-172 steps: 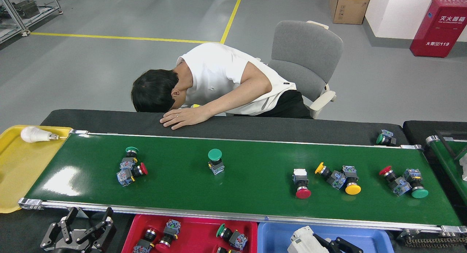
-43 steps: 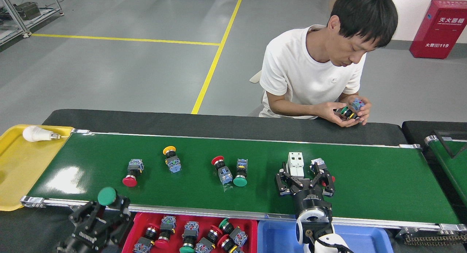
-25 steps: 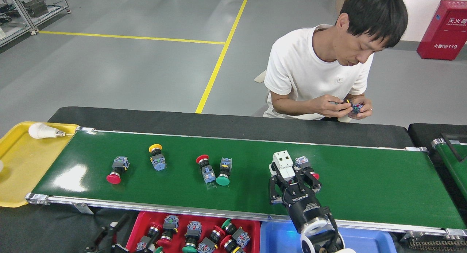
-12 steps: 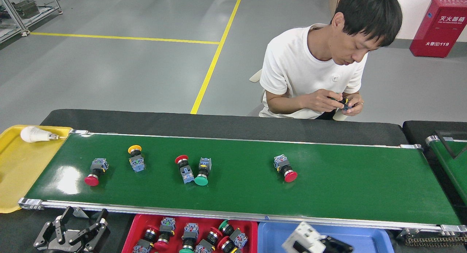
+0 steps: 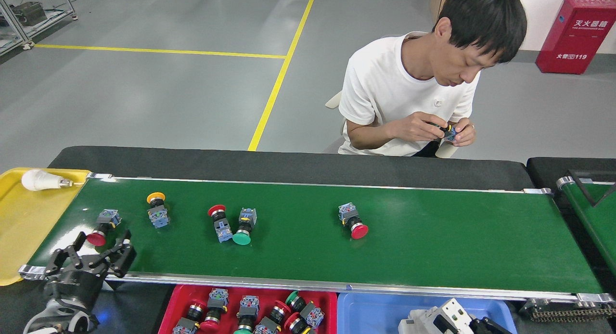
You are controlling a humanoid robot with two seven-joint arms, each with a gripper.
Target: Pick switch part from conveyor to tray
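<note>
- The conveyor (image 5: pixel 433 247) in front of me has a glossy dark-green belt, smooth enough to throw white glare at its left end, edged with bright silver metal rails.
- The switch parts (image 5: pixel 352 221) look like hard plastic: shiny red, green and yellow caps, with translucent blue-grey blocks and metal collars.
- The counter (image 5: pixel 288 163) behind the belt wears a matt black, slightly grainy covering.
- The red tray (image 5: pixel 332 300), blue tray (image 5: pixel 365 314) and yellow tray (image 5: pixel 29 218) are smooth plastic.
- My left gripper (image 5: pixel 91 254) is matt black.
- The person's shirt (image 5: pixel 385 83) is white cloth.
- The floor (image 5: pixel 144 98) is smooth grey with a dull sheen.
</note>
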